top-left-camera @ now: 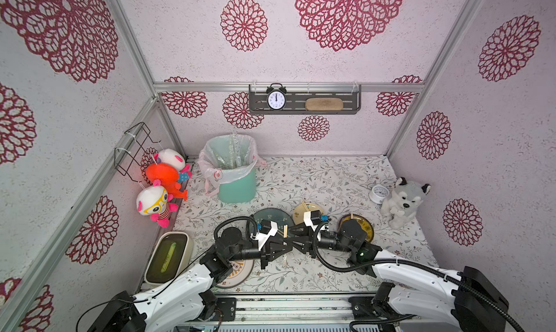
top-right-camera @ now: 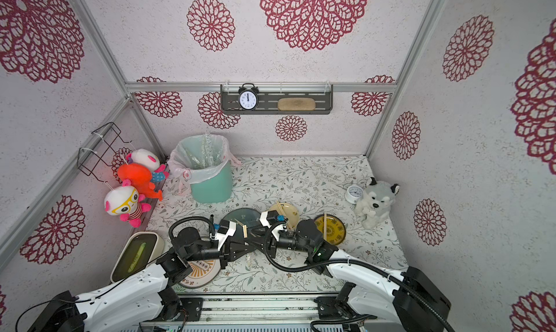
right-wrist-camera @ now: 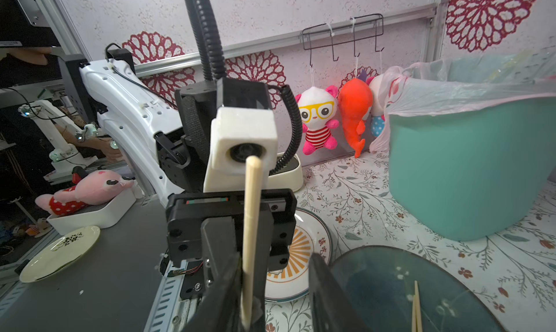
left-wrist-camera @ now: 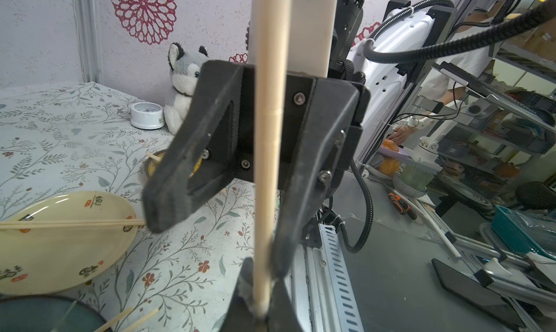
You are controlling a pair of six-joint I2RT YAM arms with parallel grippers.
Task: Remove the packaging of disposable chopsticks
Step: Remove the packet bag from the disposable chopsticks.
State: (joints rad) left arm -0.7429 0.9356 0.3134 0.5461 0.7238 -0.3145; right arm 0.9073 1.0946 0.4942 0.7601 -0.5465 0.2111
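Drop spot is the lined bin (top-left-camera: 237,192) at the back left, spent sleeves (top-left-camera: 234,153) in it. The step in hand looks like the pull-apart. The left pincer (left-wrist-camera: 261,297) is clenched on the chopsticks (left-wrist-camera: 267,135) right at its tips. The sticks run up past that wrist's camera, bare wood along the whole visible run. A scrap of crinkly clear packaging (right-wrist-camera: 255,308) shows only at the clamped end. A pale strip under the meeting point in a top view (top-left-camera: 284,259) may be more of it; can't tell if it hangs or lies on the surface (top-left-camera: 301,180). The right pincer (right-wrist-camera: 273,299) is released, jaws apart and straddling the sticks, one finger (right-wrist-camera: 224,297) just beside the wood, the other well clear. To do it well, my call: the left grip should bite wood, not film alone. The right should close on film only, near the clamped end, then draw straight along the sticks with no twist, else the thin film may tear or the sticks may slip. Pose: the left arm reaches in from the left, forearm about level, pincer pointing right. The right arm mirrors it. The tips meet nose to nose above the surface, just in front of the teal plate (top-left-camera: 272,214).
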